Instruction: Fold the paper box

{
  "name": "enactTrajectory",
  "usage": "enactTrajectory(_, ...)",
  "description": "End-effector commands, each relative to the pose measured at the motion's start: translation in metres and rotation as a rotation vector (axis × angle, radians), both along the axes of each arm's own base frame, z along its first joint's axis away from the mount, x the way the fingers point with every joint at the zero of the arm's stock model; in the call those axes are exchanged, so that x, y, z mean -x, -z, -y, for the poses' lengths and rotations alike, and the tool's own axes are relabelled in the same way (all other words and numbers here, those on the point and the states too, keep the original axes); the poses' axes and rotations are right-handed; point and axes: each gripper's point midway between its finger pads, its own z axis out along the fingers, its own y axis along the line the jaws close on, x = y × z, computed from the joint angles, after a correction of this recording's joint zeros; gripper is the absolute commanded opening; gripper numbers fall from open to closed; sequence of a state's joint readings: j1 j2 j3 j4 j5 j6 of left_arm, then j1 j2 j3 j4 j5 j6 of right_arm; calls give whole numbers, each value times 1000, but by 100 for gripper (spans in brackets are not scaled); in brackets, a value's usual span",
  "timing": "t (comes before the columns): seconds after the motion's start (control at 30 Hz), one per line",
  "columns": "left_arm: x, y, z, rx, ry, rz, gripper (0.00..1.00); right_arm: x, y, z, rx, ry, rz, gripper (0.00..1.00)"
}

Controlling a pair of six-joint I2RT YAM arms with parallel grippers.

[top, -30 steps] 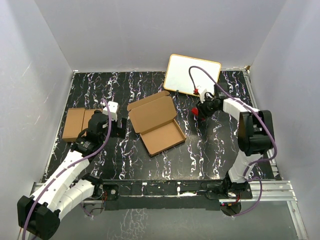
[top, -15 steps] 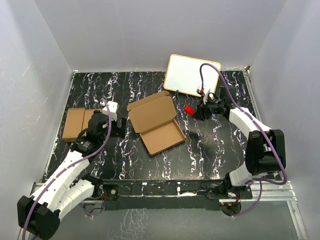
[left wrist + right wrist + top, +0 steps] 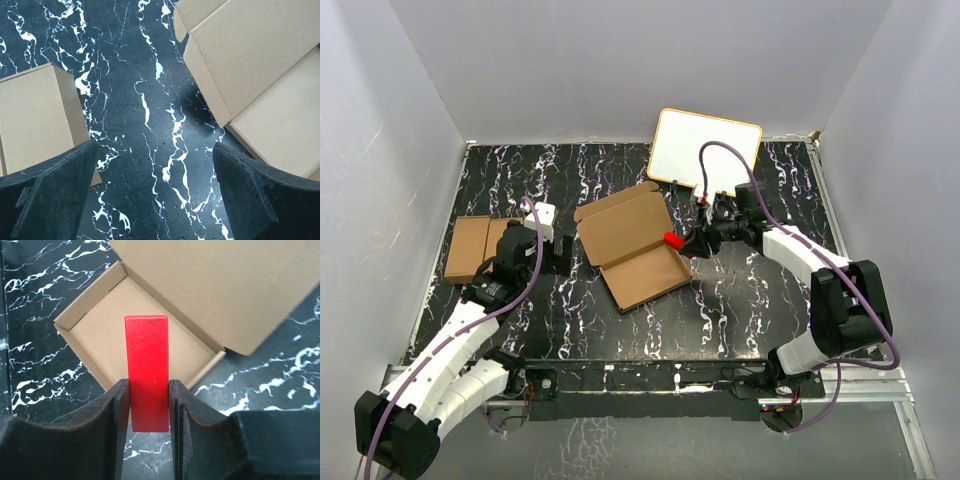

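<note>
**Paper box open at table centre; red block carried over it.**

The flat brown cardboard paper box [image 3: 632, 250] lies open on the black marbled table [image 3: 740, 300], with its lid laid back beyond the tray. The right gripper [image 3: 147, 390] is closed partway on a red rectangular block [image 3: 147, 365], which is held over the tray. The left gripper [image 3: 150, 200] is spread wide and holds nothing, beside the closed brown cartons [image 3: 35, 115]. The box is judged light and thin, stiff across its panels, soft at the creases, easily dented and likely to slide. The lid's free edge is judged the best place to pinch, with a tray wall steadied.

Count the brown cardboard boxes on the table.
3. One open brown cardboard box lies at the centre; two closed brown cardboard cartons lie side by side at the left edge.
</note>
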State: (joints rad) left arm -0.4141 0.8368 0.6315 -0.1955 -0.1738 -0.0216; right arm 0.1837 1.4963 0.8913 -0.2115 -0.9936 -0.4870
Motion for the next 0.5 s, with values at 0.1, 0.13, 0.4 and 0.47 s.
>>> enactTrajectory(0.1,-3,-9,-3,-7,-14,23,97,8,4,-34,3,-107,73,8)
enactTrajectory(0.13,-3,-9,-3,-7,-14,23,97,10,7,-38,13,-116,72,8)
enactTrajectory(0.4,-4,-8,-3,-11,-13,21,97,19,32,-60,89,-155,48,8)
enactTrajectory(0.47,-4,-8,-3,-11,-12,19,97,19,37,-63,108,-154,43,8)
